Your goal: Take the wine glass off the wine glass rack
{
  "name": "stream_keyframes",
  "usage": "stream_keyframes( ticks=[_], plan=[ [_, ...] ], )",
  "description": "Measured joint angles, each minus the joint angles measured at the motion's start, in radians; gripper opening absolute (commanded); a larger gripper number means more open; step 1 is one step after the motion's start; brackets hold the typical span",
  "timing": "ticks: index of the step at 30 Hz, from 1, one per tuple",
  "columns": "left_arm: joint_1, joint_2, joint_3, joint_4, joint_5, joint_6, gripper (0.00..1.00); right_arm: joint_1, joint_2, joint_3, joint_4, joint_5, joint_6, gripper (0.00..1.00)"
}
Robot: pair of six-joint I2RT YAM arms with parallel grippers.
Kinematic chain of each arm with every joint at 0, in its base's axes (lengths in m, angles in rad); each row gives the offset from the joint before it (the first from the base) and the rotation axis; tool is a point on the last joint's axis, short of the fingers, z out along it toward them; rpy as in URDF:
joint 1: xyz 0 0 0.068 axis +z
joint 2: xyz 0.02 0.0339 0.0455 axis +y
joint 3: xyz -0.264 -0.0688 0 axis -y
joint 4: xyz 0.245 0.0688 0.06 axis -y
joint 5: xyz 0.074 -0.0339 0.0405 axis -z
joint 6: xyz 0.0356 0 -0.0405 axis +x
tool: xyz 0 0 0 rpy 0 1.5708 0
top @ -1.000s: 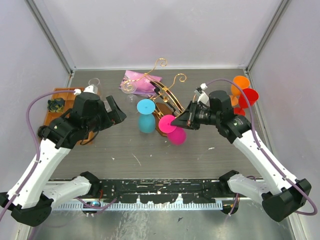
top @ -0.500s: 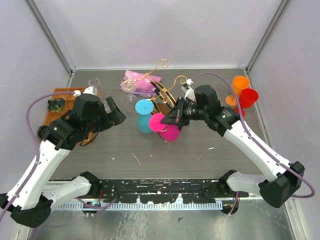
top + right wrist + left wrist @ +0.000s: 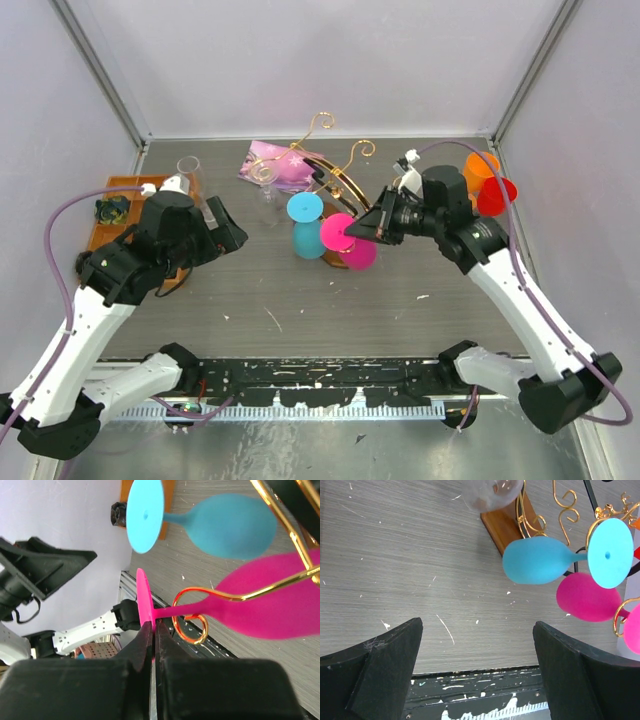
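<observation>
Right wrist view shows the pink wine glass (image 3: 260,605) lying almost on its side. A gold rail of the wine glass rack (image 3: 335,190) crosses it where the thin stem meets the bowl, and the curled end of this rail sits just beside the stem, so the glass is not yet off the rack. The right gripper (image 3: 154,627) is closed on the lower rim of the glass's round pink foot, both fingers pressed together there.

Just beside it hangs the blue wine glass (image 3: 230,525), also on its side, with its foot turned to the same direction. In the top view the rack stands around the middle of the table (image 3: 300,310), a little toward the back, and the two coloured glasses are at its near-left side.

The left gripper (image 3: 480,665) hovers over bare table to the left of the rack, jaws wide apart and nothing between them. An orange cup (image 3: 482,164) and a red cup (image 3: 497,195) are behind the right arm. A pink packet (image 3: 282,165) lies behind the rack.
</observation>
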Motion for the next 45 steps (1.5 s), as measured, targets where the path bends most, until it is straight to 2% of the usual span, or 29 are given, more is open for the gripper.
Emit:
stream_keyframes(
  ticks=[9,14,19,26,36,45],
  plan=[
    [0.000,0.006,-0.007,0.000,0.005,0.000,0.99,0.000,-0.191,-0.035,-0.160,0.079,-0.061,0.01],
    [0.000,0.003,-0.017,0.000,0.005,-0.001,0.99,0.000,-0.217,-0.018,-0.289,0.136,-0.101,0.01],
    [0.000,0.003,-0.018,0.001,0.008,-0.001,0.99,-0.004,-0.217,-0.018,-0.339,0.177,-0.112,0.01],
    [0.000,-0.016,-0.030,0.000,0.009,-0.001,0.99,-0.039,-0.222,-0.032,-0.304,0.168,-0.103,0.01],
    [0.000,-0.018,-0.032,0.000,0.009,-0.001,0.99,-0.046,-0.137,-0.078,-0.149,0.016,-0.024,0.01],
    [0.000,-0.019,-0.032,0.000,0.009,0.000,0.99,-0.078,-0.124,-0.077,-0.100,0.018,-0.006,0.01]
  ],
)
